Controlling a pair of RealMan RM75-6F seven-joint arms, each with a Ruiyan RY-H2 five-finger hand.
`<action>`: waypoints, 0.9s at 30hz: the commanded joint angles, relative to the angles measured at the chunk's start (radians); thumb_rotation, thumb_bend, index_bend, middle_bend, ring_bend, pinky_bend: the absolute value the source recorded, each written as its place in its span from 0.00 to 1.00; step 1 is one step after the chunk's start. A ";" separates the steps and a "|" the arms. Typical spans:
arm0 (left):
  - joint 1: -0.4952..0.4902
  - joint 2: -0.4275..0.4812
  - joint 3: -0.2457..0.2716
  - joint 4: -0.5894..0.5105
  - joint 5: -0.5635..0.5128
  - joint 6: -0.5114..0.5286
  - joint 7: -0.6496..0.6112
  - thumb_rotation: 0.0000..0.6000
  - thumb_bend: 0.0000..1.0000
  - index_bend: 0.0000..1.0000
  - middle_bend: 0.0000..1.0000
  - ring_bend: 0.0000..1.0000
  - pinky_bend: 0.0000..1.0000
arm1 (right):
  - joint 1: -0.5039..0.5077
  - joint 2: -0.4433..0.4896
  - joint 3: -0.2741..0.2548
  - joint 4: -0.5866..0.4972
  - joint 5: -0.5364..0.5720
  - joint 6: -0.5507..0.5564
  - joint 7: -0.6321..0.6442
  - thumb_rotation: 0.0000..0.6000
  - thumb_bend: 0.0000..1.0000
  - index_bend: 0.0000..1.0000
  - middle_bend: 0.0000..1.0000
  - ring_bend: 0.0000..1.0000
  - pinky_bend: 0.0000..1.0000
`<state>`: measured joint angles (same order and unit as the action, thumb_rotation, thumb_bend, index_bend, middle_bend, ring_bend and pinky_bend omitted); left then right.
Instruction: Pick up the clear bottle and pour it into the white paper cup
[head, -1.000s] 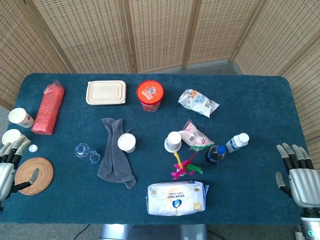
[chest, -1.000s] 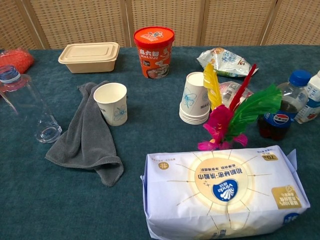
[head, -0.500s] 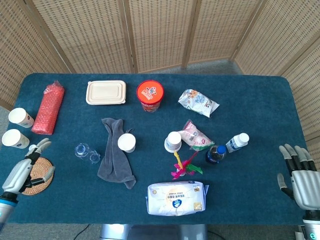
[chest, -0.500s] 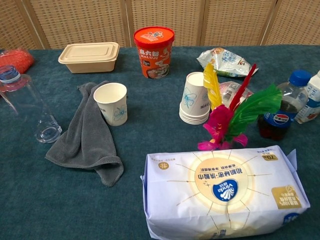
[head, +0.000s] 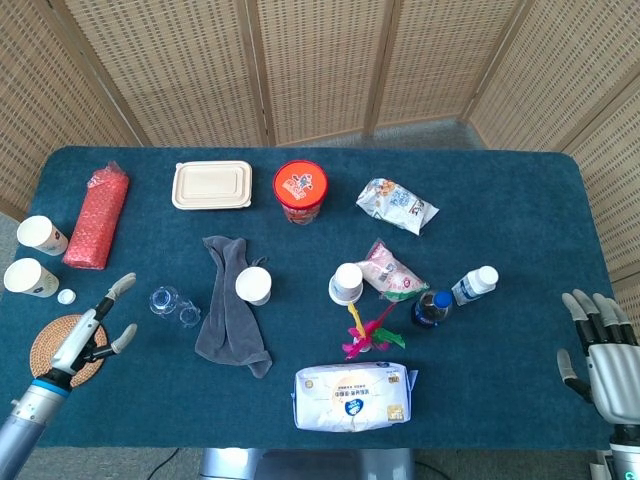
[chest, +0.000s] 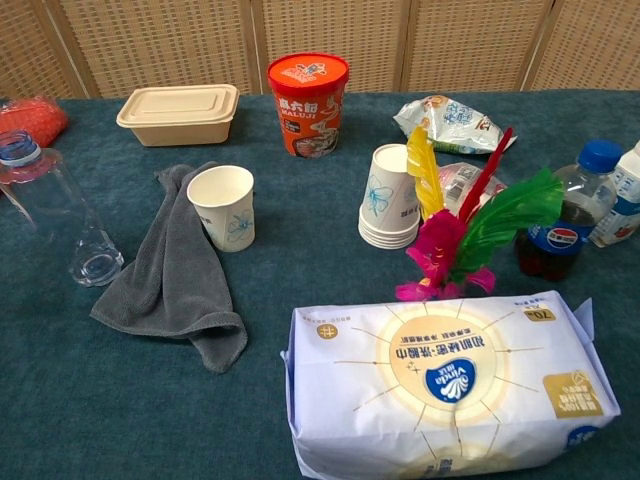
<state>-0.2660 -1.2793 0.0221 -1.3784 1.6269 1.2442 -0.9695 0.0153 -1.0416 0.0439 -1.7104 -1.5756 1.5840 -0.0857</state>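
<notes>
The clear bottle (head: 173, 306) stands upright on the blue table, left of the grey towel (head: 229, 312); the chest view shows the bottle (chest: 57, 213) at the far left, its blue-ringed neck pointing up. A white paper cup (head: 253, 285) stands upright on the towel, and in the chest view the cup (chest: 223, 205) is empty. My left hand (head: 93, 331) hovers open, fingers spread, just left of the bottle without touching it. My right hand (head: 598, 352) is open at the table's right edge, far from both. Neither hand shows in the chest view.
A stack of paper cups (head: 346, 283), a feather shuttlecock (head: 372, 330), a cola bottle (head: 430, 309) and a tissue pack (head: 352, 396) fill the middle and right. A woven coaster (head: 57, 347) lies under my left arm. A red tub (head: 300, 190) and lunch box (head: 211, 184) stand at the back.
My left hand has moved right toward the clear bottle, with its fingers spreading. My right hand has barely moved.
</notes>
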 joint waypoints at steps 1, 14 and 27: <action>-0.016 -0.053 0.005 0.072 0.015 0.018 -0.049 0.49 0.43 0.00 0.00 0.00 0.00 | -0.001 0.002 0.000 -0.002 0.001 -0.001 0.002 1.00 0.51 0.00 0.00 0.00 0.12; -0.060 -0.144 0.019 0.173 0.029 0.018 -0.090 0.48 0.43 0.00 0.00 0.00 0.01 | -0.007 0.017 -0.001 -0.026 -0.003 0.003 0.000 1.00 0.51 0.00 0.00 0.00 0.12; -0.084 -0.195 0.025 0.238 0.012 0.016 -0.125 0.46 0.43 0.00 0.00 0.00 0.04 | -0.027 0.046 -0.002 -0.047 -0.006 0.027 0.000 1.00 0.51 0.00 0.00 0.00 0.12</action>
<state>-0.3471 -1.4724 0.0453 -1.1434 1.6390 1.2615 -1.0912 -0.0094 -0.9989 0.0409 -1.7546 -1.5810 1.6080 -0.0857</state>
